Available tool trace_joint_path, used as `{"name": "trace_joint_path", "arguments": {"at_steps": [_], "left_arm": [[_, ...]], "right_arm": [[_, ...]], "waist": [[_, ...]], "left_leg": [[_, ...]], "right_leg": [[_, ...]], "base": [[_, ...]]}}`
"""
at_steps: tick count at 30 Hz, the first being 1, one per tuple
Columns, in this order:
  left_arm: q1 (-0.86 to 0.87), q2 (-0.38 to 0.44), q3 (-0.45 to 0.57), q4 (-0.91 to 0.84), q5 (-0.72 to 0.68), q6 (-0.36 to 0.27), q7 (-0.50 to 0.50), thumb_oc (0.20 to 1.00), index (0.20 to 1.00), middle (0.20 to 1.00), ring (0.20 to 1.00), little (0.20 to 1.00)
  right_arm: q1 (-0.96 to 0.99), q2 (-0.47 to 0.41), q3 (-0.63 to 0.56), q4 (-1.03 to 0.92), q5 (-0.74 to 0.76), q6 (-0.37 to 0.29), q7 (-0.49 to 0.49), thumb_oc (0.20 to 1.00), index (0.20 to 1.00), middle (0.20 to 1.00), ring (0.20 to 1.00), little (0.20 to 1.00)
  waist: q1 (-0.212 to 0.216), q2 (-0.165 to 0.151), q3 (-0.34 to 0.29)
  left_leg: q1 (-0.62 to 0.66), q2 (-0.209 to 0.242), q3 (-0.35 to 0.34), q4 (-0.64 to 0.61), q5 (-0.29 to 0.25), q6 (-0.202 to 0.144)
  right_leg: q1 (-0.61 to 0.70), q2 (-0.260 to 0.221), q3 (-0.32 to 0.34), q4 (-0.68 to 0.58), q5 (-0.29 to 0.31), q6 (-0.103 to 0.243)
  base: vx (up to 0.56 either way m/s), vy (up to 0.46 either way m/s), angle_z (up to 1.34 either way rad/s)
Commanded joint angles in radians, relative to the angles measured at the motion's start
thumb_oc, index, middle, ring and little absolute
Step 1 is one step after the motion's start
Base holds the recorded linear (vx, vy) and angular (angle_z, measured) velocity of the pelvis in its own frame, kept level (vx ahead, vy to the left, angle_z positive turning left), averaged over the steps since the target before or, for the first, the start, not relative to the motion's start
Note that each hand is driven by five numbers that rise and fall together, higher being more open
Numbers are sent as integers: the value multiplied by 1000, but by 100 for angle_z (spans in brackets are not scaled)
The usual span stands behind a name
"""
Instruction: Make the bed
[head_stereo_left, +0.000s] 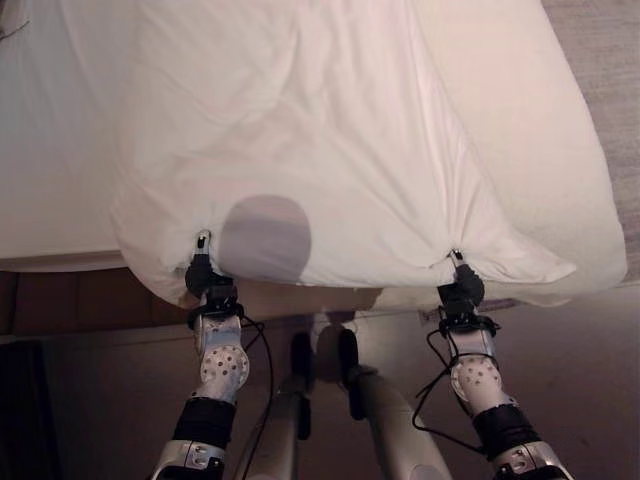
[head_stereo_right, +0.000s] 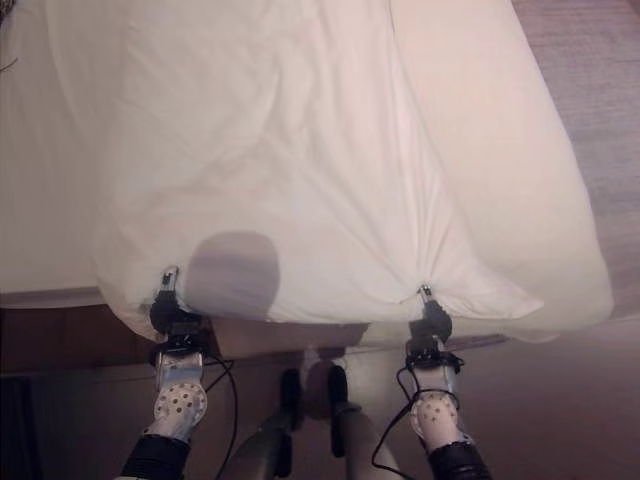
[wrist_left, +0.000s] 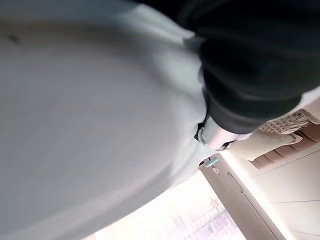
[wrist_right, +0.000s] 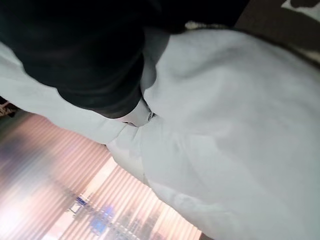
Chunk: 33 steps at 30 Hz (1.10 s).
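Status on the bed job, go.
Left hand and right hand each pinching the near edge of the white puffy duvet. Duvet spread over the white mattress, near edge overhanging. Nothing in the way.

A strip of grey carpet (head_stereo_left: 612, 60) runs along the 2 o'clock edge of the left eye view. Toward 5 o'clock it gives way to a smooth pale floor (head_stereo_left: 590, 350). A dark block (head_stereo_left: 20, 410) sits in the corner at 8 o'clock, too dim to identify.

In the left wrist view, pale wall panels (wrist_left: 290, 200) fill the 4 o'clock corner, with a small blue tag (wrist_left: 211, 162) just beside them near centre. In the right wrist view, a bright striped surface (wrist_right: 60, 190), possibly window blinds, spreads across 7 o'clock.
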Motion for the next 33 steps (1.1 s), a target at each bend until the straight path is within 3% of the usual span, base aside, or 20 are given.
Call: {"name": "trace_joint_path", "arguments": {"at_steps": [1,3,5,6,7,8,9,10,11,15,17,19,21,24,25,26,28,29,31,33], "left_arm": [[-16,1,13,-74,76,-37,-37,200,200,200,200,200],[-8,-6,18,-74,76,-39,-27,200,200,200,200,200],[-1,-5,24,-80,86,-42,-9,200,200,200,200,200],[-1,-5,25,-80,86,-42,-9,200,200,200,200,200],[16,4,35,-91,103,-42,-4,200,200,200,200,200],[16,4,35,-91,103,-42,-4,200,200,200,200,200],[27,18,44,-110,118,-48,4,200,200,200,200,200],[27,18,44,-110,118,-48,4,200,200,200,200,200],[35,31,52,-119,125,-54,7,200,200,200,200,200],[44,44,62,-115,113,-58,0,200,200,200,200,200],[35,54,51,-99,94,-58,-14,200,200,200,200,200],[16,73,45,-78,88,-68,-7,200,200,200,200,200],[-12,73,21,-64,96,-77,-9,200,200,200,200,200],[12,63,-2,-32,64,-60,-41,200,200,200,200,200],[24,67,-3,-34,83,-59,-40,200,200,200,200,200],[24,67,-3,-34,83,-59,-40,200,200,200,200,200],[33,64,-9,-16,94,-50,-38,200,200,200,200,200],[35,58,-5,-13,87,-48,-37,200,200,200,200,200],[37,51,4,-18,98,-48,-24,200,200,200,200,200],[37,43,2,-13,113,-46,-7,200,200,200,200,200]], "right_arm": [[100,-73,-15,-55,-51,-16,26,200,200,200,200,200],[97,-74,-3,-46,-50,-11,32,200,200,200,200,200],[85,-79,3,-40,-66,-13,24,200,200,200,200,200],[85,-79,3,-39,-66,-13,24,200,200,200,200,200],[74,-76,8,-41,-63,-16,28,200,200,200,200,200],[74,-76,8,-41,-63,-16,28,200,200,200,200,200],[71,-75,14,-34,-72,-23,25,200,200,200,200,200],[71,-74,14,-34,-72,-23,25,200,200,200,200,200],[75,-71,9,-36,-63,-29,23,200,200,200,200,200],[66,-54,-10,-36,-31,-53,12,200,200,200,200,200],[65,-49,-9,-45,-34,-60,3,200,200,200,200,200],[61,-30,-8,-52,-26,-76,2,200,200,200,200,200],[68,-25,-30,-74,-46,-84,-7,200,200,200,200,200],[70,-11,-42,-73,-60,-86,-8,200,200,200,200,200],[67,-7,-40,-67,-80,-79,-13,200,200,200,200,200],[67,-7,-40,-67,-80,-79,-13,200,200,200,200,200],[72,-9,-11,-59,-86,-69,2,200,200,200,200,200],[68,-10,-2,-54,-82,-66,9,200,200,200,200,200],[75,-13,7,-45,-74,-59,24,200,200,200,200,200],[80,-17,15,-39,-65,-64,36,200,200,200,200,200]], "waist": [[-9,34,-68],[-7,36,-74],[-9,32,-82],[-9,32,-81],[4,28,-82],[3,27,-84],[16,29,-81],[16,28,-81],[26,30,-76],[44,48,-75],[45,50,-74],[42,30,-69],[23,19,-63],[10,21,-61],[17,24,-64],[16,23,-64],[1,38,-69],[-3,35,-70],[1,27,-66],[-13,16,-71]], "left_leg": [[-98,-29,63,229,-70,-43],[-94,-17,60,226,-86,-27],[-80,50,71,183,-99,-13],[-77,49,71,181,-99,-13],[-44,119,2,67,-50,-17],[-45,118,1,61,-45,-17],[-18,175,-66,-43,18,-30],[-17,174,-66,-45,19,-30],[-11,234,-106,-112,78,-50],[11,296,-137,-234,144,-93],[11,288,-123,-216,109,-89],[-24,263,-112,-165,70,-85],[-88,175,-59,22,-37,-59],[-87,116,-8,112,-124,-5],[-84,118,16,133,-137,3],[-84,118,16,133,-136,4],[-40,84,42,103,-140,21],[-18,68,54,76,-132,27],[20,36,69,11,-114,25],[44,5,60,-43,-91,29]], "right_leg": [[81,-10,-25,-259,132,75],[75,-9,-28,-240,120,70],[70,-21,-32,-214,99,69],[70,-21,-32,-211,96,69],[63,-26,-30,-171,72,67],[60,-28,-30,-172,74,67],[34,-25,-30,-120,52,64],[34,-25,-31,-120,51,64],[7,-32,-24,-76,28,65],[-8,-50,1,-18,-8,95],[-19,-80,16,-16,4,121],[-21,-115,42,-59,48,151],[16,-218,55,-140,141,205],[64,-342,59,-260,346,212],[63,-367,3,-291,369,205],[62,-368,3,-292,370,205],[60,-275,19,-238,245,169],[30,-198,26,-208,181,148],[14,-100,-29,-175,131,135],[-10,8,6,-138,116,124]], "base": [[-5,-90,99],[6,-70,58],[0,0,0],[38,43,11],[34,39,12],[43,103,7],[7,61,4],[21,194,-5],[29,223,-5],[50,397,-11],[20,541,-13],[-14,527,-27],[58,660,2],[136,708,21],[106,430,-14],[125,586,-56],[111,610,-66],[51,414,-36],[27,284,-30],[28,115,-18]]}}
